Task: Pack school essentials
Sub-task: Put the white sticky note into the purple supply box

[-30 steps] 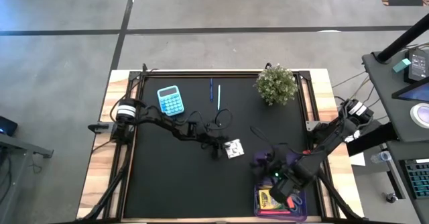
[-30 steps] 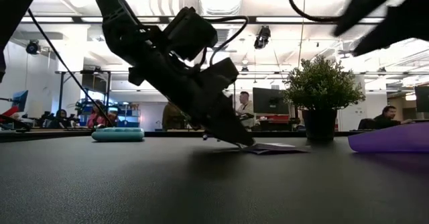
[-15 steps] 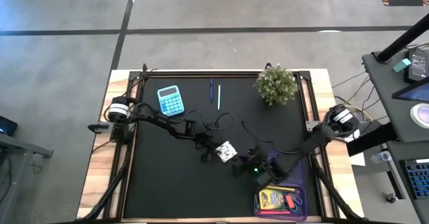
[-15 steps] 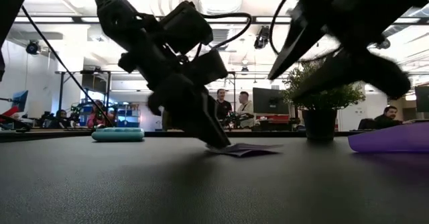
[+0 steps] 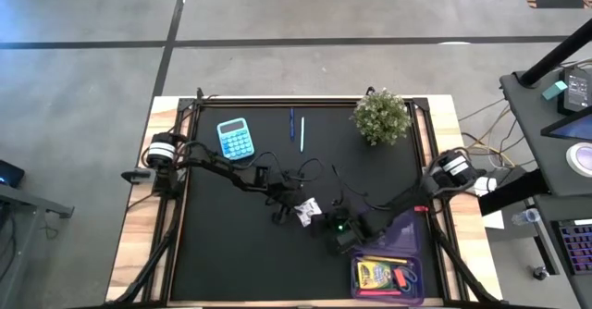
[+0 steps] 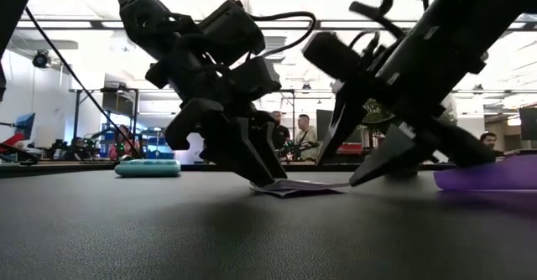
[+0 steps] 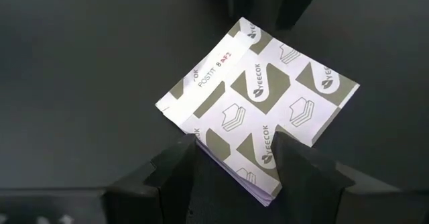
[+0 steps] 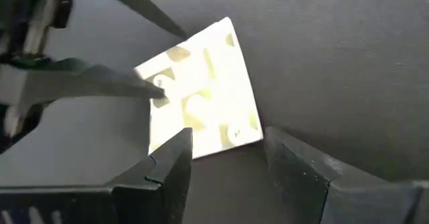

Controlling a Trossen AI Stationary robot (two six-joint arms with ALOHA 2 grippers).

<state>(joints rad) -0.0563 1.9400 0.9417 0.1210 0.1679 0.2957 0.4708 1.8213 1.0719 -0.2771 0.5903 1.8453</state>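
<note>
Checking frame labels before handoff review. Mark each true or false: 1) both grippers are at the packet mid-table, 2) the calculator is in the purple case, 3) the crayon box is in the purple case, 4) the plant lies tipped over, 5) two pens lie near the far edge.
1) True: left gripper and right gripper, both open, flank the packet.
2) False: the calculator lies on the mat, far left.
3) True: crayon box in purple case.
4) False: the plant stands upright.
5) True: pens.
</note>
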